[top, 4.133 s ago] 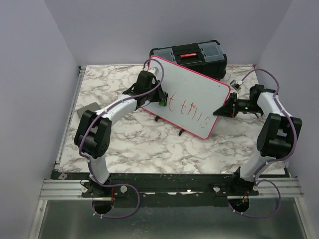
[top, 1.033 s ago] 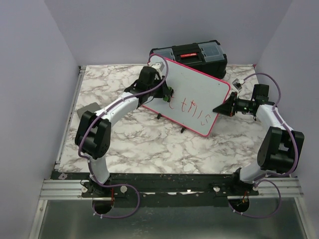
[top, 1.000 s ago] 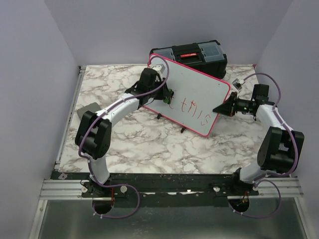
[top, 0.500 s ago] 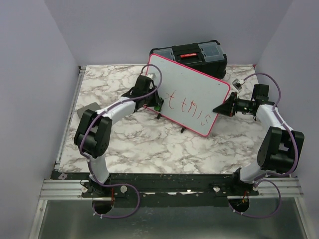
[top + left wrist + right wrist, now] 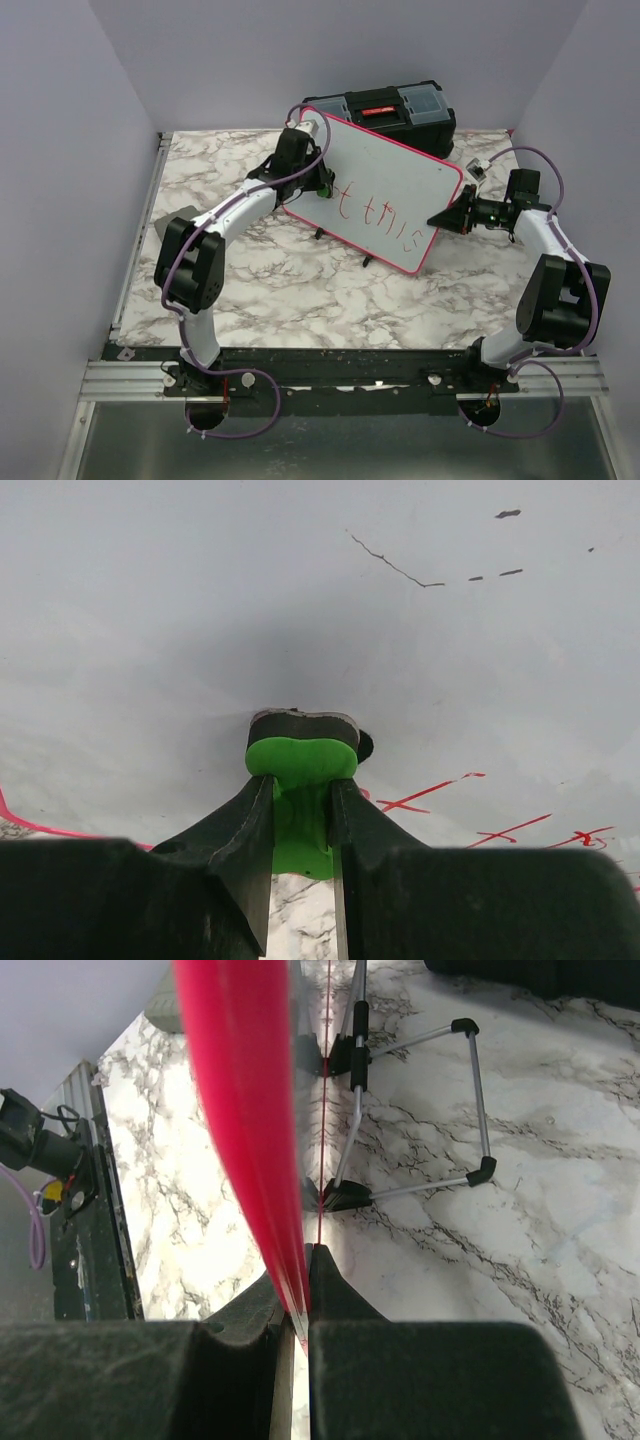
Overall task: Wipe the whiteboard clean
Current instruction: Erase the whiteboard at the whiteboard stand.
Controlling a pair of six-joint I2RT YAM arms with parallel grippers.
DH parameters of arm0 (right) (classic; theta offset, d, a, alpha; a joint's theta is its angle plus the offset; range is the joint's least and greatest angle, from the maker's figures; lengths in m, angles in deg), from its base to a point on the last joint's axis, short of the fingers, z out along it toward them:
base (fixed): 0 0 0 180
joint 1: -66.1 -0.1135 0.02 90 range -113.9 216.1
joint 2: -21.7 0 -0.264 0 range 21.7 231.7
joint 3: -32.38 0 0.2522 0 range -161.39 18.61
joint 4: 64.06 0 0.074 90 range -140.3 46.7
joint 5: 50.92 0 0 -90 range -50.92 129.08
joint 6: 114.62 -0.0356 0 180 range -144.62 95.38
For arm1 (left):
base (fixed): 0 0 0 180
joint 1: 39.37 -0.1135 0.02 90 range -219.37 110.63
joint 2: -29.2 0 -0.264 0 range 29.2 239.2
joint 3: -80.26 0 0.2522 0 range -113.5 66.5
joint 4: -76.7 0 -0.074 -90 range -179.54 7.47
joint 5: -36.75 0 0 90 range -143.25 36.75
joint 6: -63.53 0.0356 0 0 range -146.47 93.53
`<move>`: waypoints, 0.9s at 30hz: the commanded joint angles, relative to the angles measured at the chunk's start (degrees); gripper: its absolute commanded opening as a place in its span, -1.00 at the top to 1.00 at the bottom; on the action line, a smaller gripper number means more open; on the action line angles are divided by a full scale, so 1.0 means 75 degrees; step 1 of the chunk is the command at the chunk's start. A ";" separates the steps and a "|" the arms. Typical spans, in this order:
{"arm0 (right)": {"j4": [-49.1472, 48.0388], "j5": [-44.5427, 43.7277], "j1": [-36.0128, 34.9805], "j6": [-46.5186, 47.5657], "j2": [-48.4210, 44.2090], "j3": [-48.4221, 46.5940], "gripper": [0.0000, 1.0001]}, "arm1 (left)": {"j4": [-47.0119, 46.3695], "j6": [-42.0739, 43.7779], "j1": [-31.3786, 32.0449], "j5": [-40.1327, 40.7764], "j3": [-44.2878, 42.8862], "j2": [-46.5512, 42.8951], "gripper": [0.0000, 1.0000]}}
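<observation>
right gripper (image 5: 437,219) pinches board (image 5: 400,165) rim, mid-table, right edge | red writing (image 5: 385,215) unwiped | left gripper (image 5: 320,187) clamps eraser (image 5: 300,762) against far-left face | risk: hard push tips board toward toolbox (image 5: 385,108) or slips the pinch

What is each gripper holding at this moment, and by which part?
The left gripper pinches a green eraser by its green body. The right gripper clamps the whiteboard by its pink-red rim.

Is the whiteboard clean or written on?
Written on: red handwriting runs across the lower part of the whiteboard; the upper part is blank.
</observation>
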 commanded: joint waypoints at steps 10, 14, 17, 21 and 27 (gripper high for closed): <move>0.0425 0.0490 -0.0004 0.0255 -0.0079 -0.0304 0.99 | -0.1333 -0.0397 0.0836 0.0391 0.1669 0.0168 1.00; 0.0456 0.0502 -0.0010 0.0281 -0.0083 -0.0304 0.99 | -0.1522 -0.0339 0.0922 0.0722 0.1909 -0.0014 1.00; 0.0468 0.0524 -0.0004 0.0291 -0.0091 -0.0316 0.99 | -0.1484 -0.0068 0.0923 0.1140 0.1775 -0.0219 1.00; 0.0500 0.0526 -0.0010 0.0312 -0.0091 -0.0327 0.99 | -0.1325 0.0251 0.0825 0.1538 0.1228 -0.0305 1.00; 0.0527 0.0536 -0.0007 0.0335 -0.0118 -0.0334 0.99 | -0.1513 0.0396 0.0762 0.1409 0.0882 -0.0248 1.00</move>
